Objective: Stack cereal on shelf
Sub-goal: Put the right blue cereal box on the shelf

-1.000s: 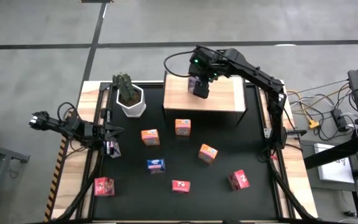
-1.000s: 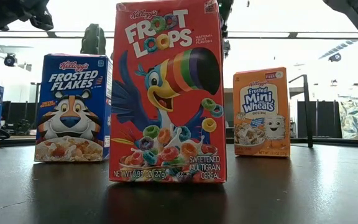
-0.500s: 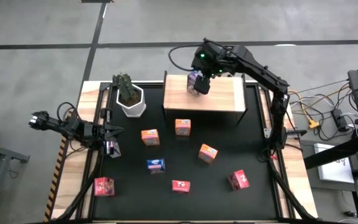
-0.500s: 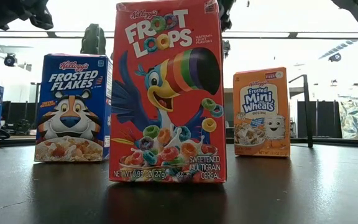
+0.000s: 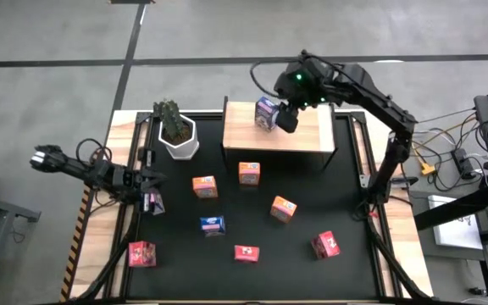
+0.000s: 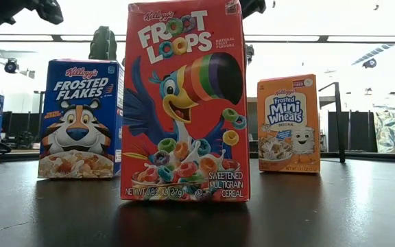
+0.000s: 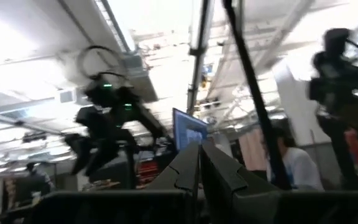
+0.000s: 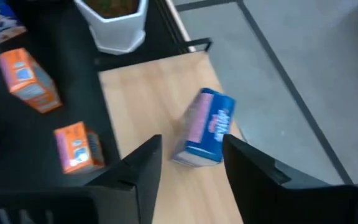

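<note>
A blue cereal box (image 5: 267, 113) stands on the light wooden shelf (image 5: 307, 135) near its far edge; it also shows in the right wrist view (image 8: 207, 127). My right gripper (image 5: 287, 121) hovers open just right of it, its fingers (image 8: 145, 162) on either side of the box's near end without touching. Orange boxes (image 5: 249, 173), red boxes (image 5: 246, 252) and another blue box (image 5: 213, 225) rest on the black mat. My left gripper (image 5: 153, 202) waits shut at the mat's left edge, its fingers together in the left wrist view (image 7: 201, 168).
A white hexagonal plant pot (image 5: 179, 140) stands left of the shelf. In the low view a red box (image 6: 184, 103) stands close, with a blue box (image 6: 81, 118) and an orange box (image 6: 288, 123) behind it. Cables lie off the table's right edge (image 5: 430, 161).
My right gripper has drawn back from over the blue box toward the table's right edge. The box, covered by the gripper before, now stands free on the shelf where it was set.
</note>
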